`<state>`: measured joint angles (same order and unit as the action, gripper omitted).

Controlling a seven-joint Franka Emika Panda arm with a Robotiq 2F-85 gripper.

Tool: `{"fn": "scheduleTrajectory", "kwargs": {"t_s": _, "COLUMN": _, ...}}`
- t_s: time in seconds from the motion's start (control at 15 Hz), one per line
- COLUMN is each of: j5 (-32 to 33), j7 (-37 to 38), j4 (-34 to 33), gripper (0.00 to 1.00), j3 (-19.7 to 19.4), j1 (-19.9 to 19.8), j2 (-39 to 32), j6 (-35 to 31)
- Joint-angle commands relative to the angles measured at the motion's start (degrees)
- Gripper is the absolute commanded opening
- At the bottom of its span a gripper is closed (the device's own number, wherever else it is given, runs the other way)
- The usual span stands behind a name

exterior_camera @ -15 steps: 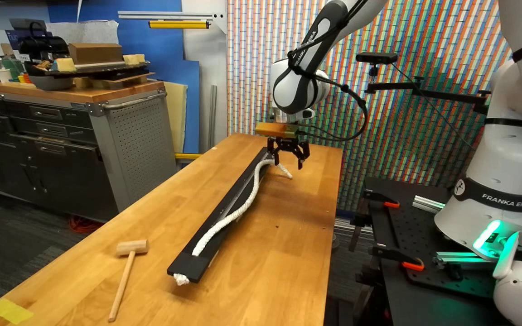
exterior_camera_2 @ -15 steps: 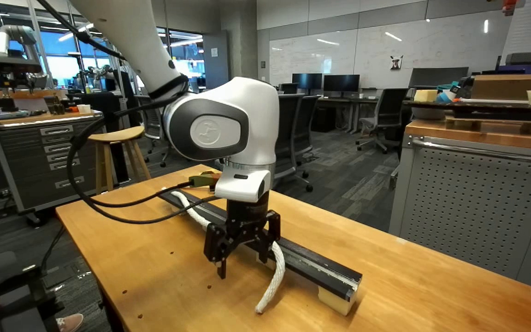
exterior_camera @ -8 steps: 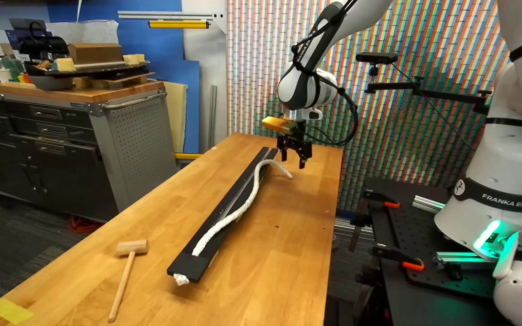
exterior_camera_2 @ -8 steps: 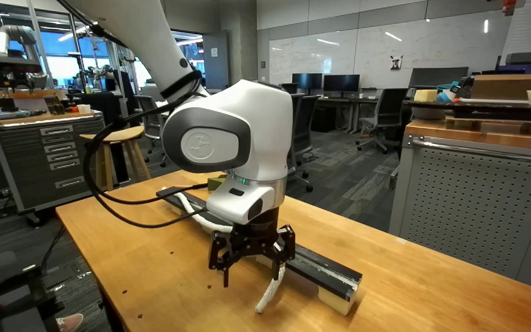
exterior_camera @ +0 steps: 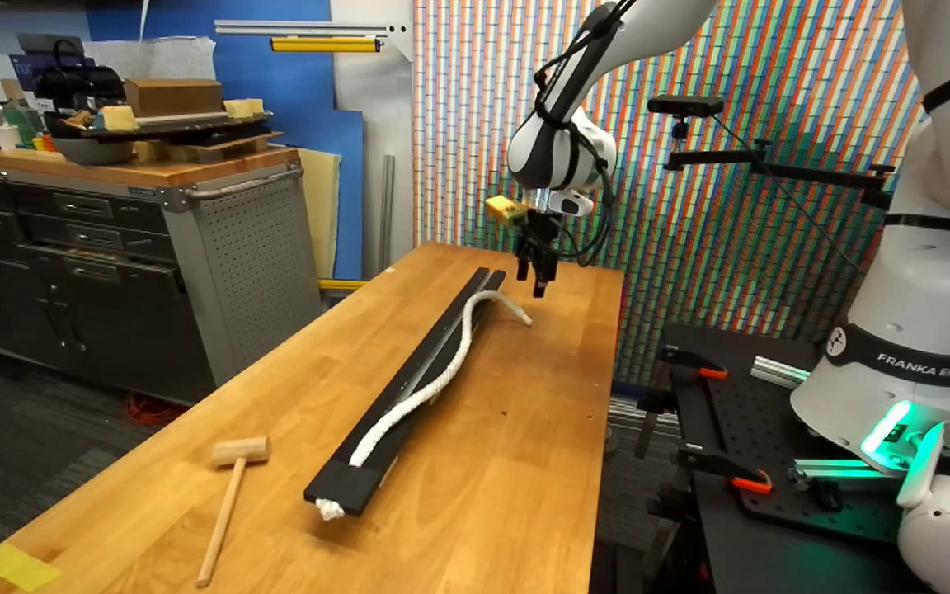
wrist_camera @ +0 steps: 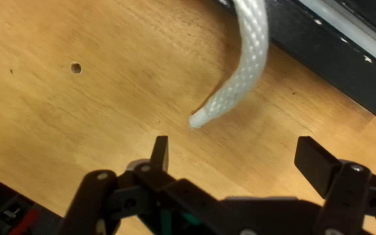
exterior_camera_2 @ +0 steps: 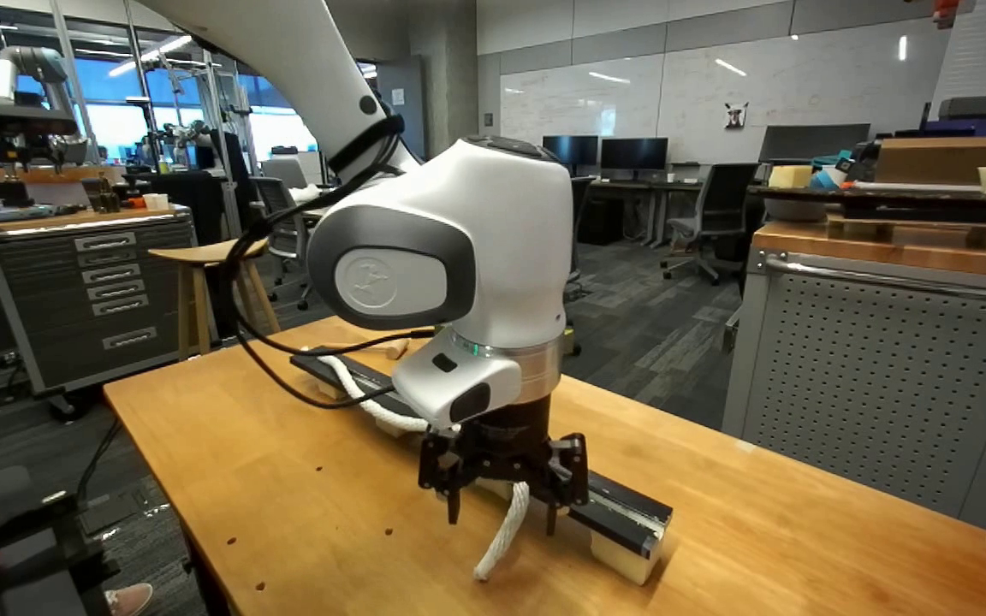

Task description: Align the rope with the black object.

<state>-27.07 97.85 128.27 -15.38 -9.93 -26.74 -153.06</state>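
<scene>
Arm (exterior_camera_2: 510,239) slopes down; my fingers (wrist_camera: 159,153), wide apart, point at table (wrist_camera: 109,101); near them, white rope (wrist_camera: 255,52) drapes off black bar (wrist_camera: 305,39).

The thin white rope (wrist_camera: 253,55) of braided fibre has a textured, slightly shiny surface. The long, straight black bar (wrist_camera: 325,54) looks smooth, with a slight gloss. The light-brown wooden counter (wrist_camera: 116,98) shows its grain under a soft gloss. The small pale wooden mallet (exterior_camera: 229,495) appears smooth and matt. The black two-fingered pincer (wrist_camera: 233,147) is matt, with shiny, metal-looking screws (wrist_camera: 357,167).
</scene>
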Motion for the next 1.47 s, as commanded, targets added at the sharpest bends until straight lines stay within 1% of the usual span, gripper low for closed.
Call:
{"fn": "scheduleTrajectory", "kwargs": {"t_s": 0.0, "j5": -5.6, "j7": 5.7, "j4": -2.6, "gripper": 1.00, "j3": 2.2, "j1": -1.6, "j2": -1.8, "j6": -2.4}}
{"fn": "scheduleTrajectory", "kwargs": {"t_s": 0.13, "j5": -6.6, "j7": 7.9, "j4": -3.4, "gripper": 1.00, "j3": 2.7, "j1": -0.8, "j2": -2.5, "j6": -3.1}}
{"fn": "scheduleTrajectory", "kwargs": {"t_s": 0.27, "j5": -6.1, "j7": 10.5, "j4": -4.4, "gripper": 1.00, "j3": 2.9, "j1": 0.2, "j2": -3.2, "j6": -2.8}}
{"fn": "scheduleTrajectory", "kwargs": {"t_s": 0.47, "j5": -6.2, "j7": 13.3, "j4": -4.7, "gripper": 1.00, "j3": 4.2, "j1": 0.4, "j2": -3.7, "j6": -2.9}}
{"fn": "scheduleTrajectory", "kwargs": {"t_s": 0.67, "j5": -5.5, "j7": 17.8, "j4": -3.3, "gripper": 1.00, "j3": 3.7, "j1": 1.6, "j2": -3.8, "j6": -4.1}}
{"fn": "scheduleTrajectory", "kwargs": {"t_s": 0.87, "j5": -5.7, "j7": 21.2, "j4": -0.8, "gripper": 1.00, "j3": 3.4, "j1": 1.7, "j2": -3.1, "j6": -5.9}}
{"fn": "scheduleTrajectory", "kwargs": {"t_s": 0.93, "j5": -6.4, "j7": 21.2, "j4": -0.2, "gripper": 1.00, "j3": 4.1, "j1": 0.9, "j2": -2.9, "j6": -6.7}}
{"fn": "scheduleTrajectory", "kwargs": {"t_s": 1.27, "j5": -5.9, "j7": 21.6, "j4": 0.1, "gripper": 1.00, "j3": 4.3, "j1": -0.7, "j2": -4.0, "j6": -7.4}}
{"fn": "scheduleTrajectory", "kwargs": {"t_s": 1.33, "j5": -5.8, "j7": 21.0, "j4": -0.3, "gripper": 0.93, "j3": 4.6, "j1": -1.2, "j2": -4.4, "j6": -7.2}}
{"fn": "scheduleTrajectory", "kwargs": {"t_s": 1.4, "j5": -5.6, "j7": 20.9, "j4": -0.6, "gripper": 0.75, "j3": 4.5, "j1": -1.3, "j2": -4.7, "j6": -7.1}}
